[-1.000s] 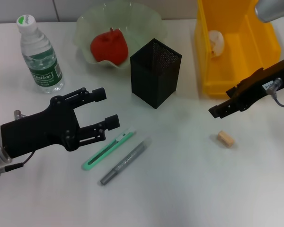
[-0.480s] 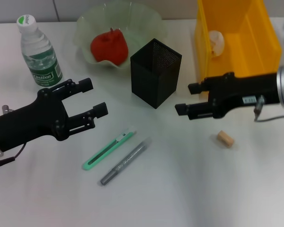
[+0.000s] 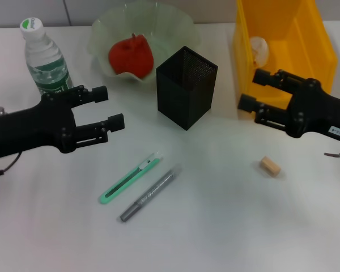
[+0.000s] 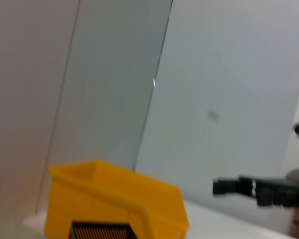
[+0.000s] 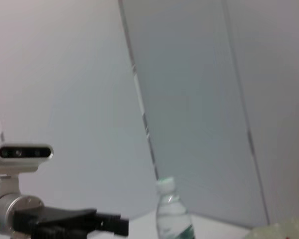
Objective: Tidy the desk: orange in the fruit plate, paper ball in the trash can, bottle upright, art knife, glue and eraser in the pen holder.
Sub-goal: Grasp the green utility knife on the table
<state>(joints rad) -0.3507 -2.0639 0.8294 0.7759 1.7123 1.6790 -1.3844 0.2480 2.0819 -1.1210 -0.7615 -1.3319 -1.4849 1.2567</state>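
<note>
A green art knife [image 3: 130, 177] and a grey pen-shaped glue stick [image 3: 148, 194] lie side by side on the white desk, in front of the black mesh pen holder [image 3: 187, 88]. A tan eraser [image 3: 270, 166] lies to the right. My left gripper [image 3: 109, 106] hovers open, left of the holder and beyond the knife. In front of the yellow trash can [image 3: 314, 54], my right gripper [image 3: 251, 90] is open and empty. The paper ball [image 3: 259, 50] lies in that can. The bottle [image 3: 45, 62] stands upright. A red round fruit [image 3: 130, 56] sits in the fruit plate [image 3: 170, 25].
The left wrist view shows the yellow can [image 4: 114, 199], the holder's rim [image 4: 99, 231] and the right gripper [image 4: 259, 189] farther off. In the right wrist view, the bottle [image 5: 174, 214] and the left gripper [image 5: 70, 221] stand before a grey wall.
My left gripper has drawn back and to the left, away from the knife. My right gripper has risen in front of the yellow can.
</note>
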